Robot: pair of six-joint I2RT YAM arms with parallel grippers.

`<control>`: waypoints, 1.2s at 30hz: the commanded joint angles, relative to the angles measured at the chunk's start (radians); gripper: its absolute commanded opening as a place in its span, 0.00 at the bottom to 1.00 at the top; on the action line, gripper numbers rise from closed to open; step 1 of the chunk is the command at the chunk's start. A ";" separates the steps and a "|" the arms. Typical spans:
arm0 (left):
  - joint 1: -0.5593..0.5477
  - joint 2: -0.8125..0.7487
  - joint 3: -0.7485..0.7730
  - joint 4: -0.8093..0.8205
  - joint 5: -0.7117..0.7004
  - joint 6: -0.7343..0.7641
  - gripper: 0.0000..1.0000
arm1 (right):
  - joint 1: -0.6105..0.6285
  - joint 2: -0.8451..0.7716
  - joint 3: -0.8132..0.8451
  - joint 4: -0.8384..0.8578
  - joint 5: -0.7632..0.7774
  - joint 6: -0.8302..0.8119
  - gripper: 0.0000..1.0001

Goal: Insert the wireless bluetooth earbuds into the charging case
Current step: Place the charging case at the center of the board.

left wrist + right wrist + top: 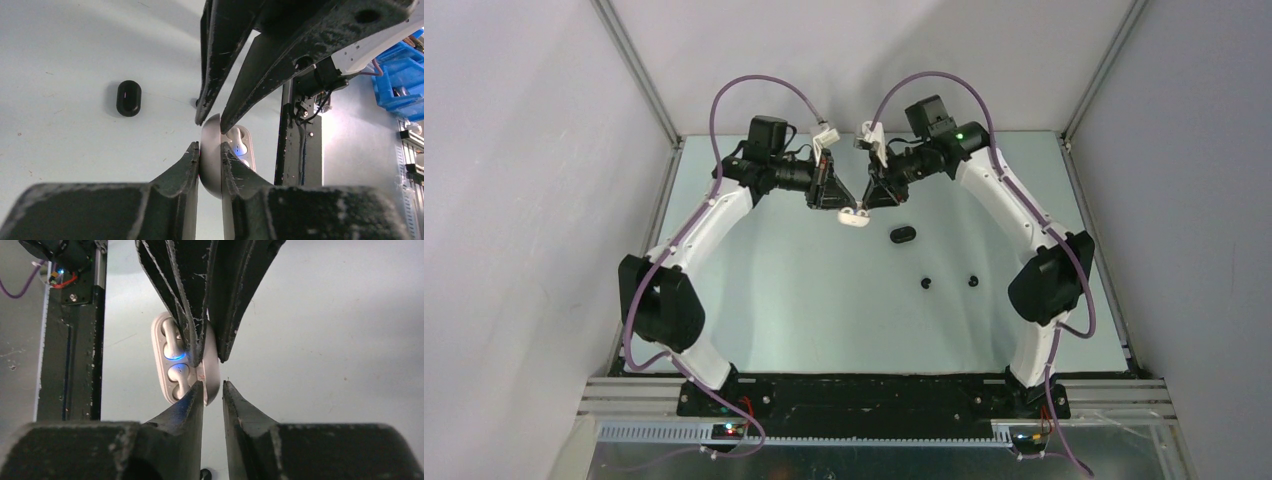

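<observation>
An open white charging case [855,216] hangs in the air between my two grippers at the far middle. Two white earbuds [178,374] sit in its base by a blue light. My left gripper [210,146] is shut on the case's lid [211,172]. My right gripper [213,385] faces it, its jaws a narrow gap apart around the lid's other end, with a sliver of space on one side. A shut black case [903,235] lies on the table to the right. Two black earbuds [927,283] [972,280] lie loose nearer the front.
The black case also shows in the left wrist view [128,98]. One black earbud peeks in at the bottom of the right wrist view [205,474]. Grey walls close off the table [774,300] on the left, the right and the back.
</observation>
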 commanded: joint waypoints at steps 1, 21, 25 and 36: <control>-0.001 -0.046 0.031 0.034 0.025 0.020 0.00 | 0.010 0.007 0.033 -0.022 0.043 -0.012 0.26; 0.016 -0.029 0.141 0.042 -0.332 -0.164 0.43 | 0.103 -0.133 -0.158 0.233 0.312 -0.073 0.00; 0.058 -0.005 0.219 0.058 -0.333 -0.304 0.53 | 0.157 -0.277 -0.359 0.455 0.435 -0.123 0.00; 0.090 -0.158 -0.090 0.081 -0.087 -0.219 0.68 | 0.216 -0.339 -0.480 0.717 0.636 -0.106 0.00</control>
